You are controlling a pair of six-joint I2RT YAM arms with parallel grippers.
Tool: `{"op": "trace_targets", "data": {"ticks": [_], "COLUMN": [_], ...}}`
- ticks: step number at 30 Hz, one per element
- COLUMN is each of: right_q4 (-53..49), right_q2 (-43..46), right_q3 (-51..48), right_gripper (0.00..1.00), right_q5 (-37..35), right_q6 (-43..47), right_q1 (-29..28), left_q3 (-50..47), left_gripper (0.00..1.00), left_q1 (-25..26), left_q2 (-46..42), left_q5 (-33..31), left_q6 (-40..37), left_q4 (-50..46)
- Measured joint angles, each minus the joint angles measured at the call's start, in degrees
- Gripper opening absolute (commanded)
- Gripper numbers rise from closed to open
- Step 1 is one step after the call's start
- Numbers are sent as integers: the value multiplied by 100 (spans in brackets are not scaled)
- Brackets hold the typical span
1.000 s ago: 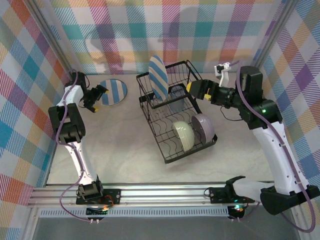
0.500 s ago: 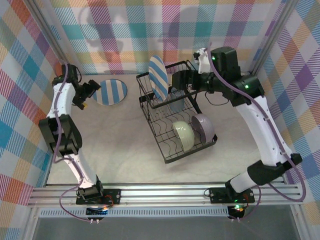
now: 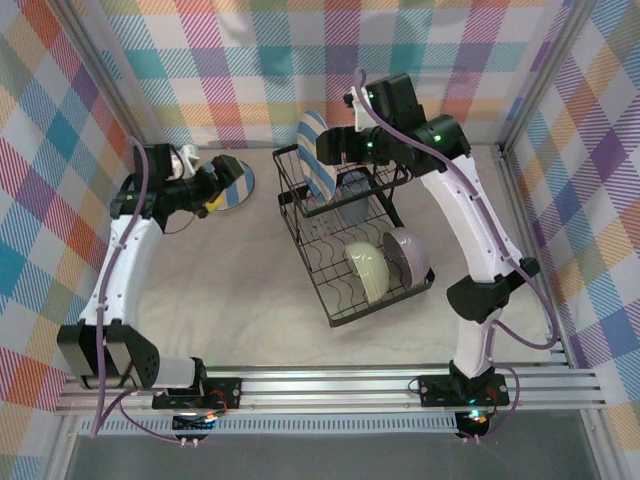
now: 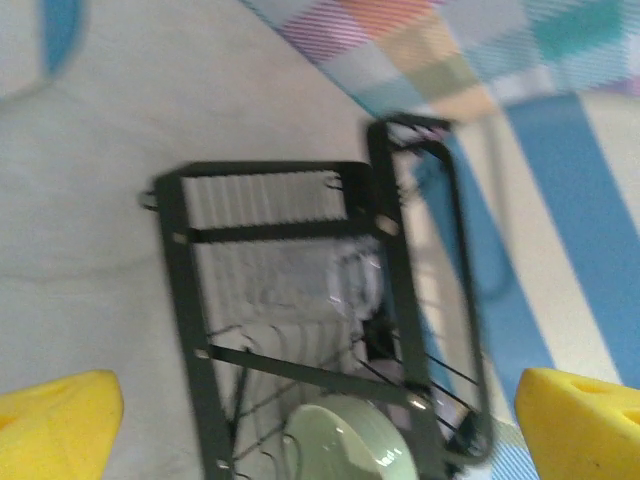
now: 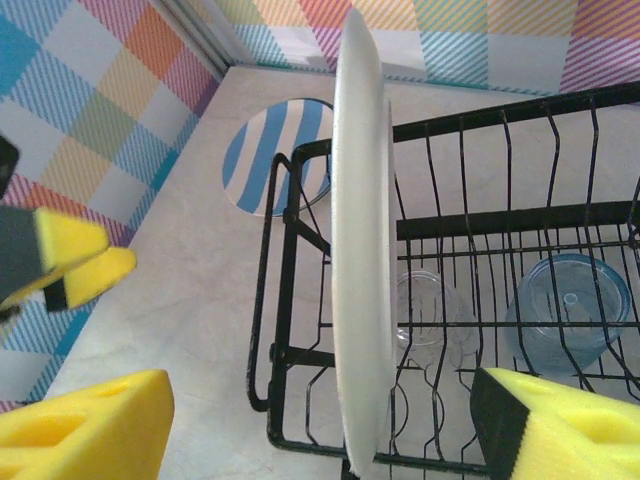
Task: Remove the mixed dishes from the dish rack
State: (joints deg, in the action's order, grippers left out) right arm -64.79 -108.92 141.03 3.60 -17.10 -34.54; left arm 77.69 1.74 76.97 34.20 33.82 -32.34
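The black wire dish rack stands mid-table. A blue-and-white striped plate stands upright at its far end. My right gripper is open around that plate's top. In the right wrist view the plate's white edge runs between the yellow fingers with a gap on each side. A pale green bowl and a lavender bowl lean at the near end. A grey-blue tumbler lies in the basket. My left gripper is open and empty, left of the rack.
A second striped plate lies flat on the table left of the rack, just beyond my left gripper. A clear glass sits beside the tumbler in the basket. Checked walls close in the back and both sides.
My right arm has swung left across the rack and brought its jaws down astride the upright plate, narrowing them. My left arm has turned from the flat plate toward the rack.
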Motion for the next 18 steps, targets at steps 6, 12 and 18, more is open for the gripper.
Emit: {"op": "trace_targets", "data": {"ticks": [6,12,18], "right_q4": [17,251,402], "right_q2": [-179,-192,-203], "right_q3": [-4,-251,-411], "right_gripper": [64,52,36], "right_q5": [-225,-437,-669], "right_q6": [39,129,151], "right_q1": [-96,-258,-380], "left_q3": [-291,-492,-529], "left_gripper": [100,100,100], "left_q1": [1082,1423,1467], "left_q2": [-205,-238,-365], "left_q5": [26,-197,-310], "left_q6": [330,520,581], "left_q4": [603,708,704]}}
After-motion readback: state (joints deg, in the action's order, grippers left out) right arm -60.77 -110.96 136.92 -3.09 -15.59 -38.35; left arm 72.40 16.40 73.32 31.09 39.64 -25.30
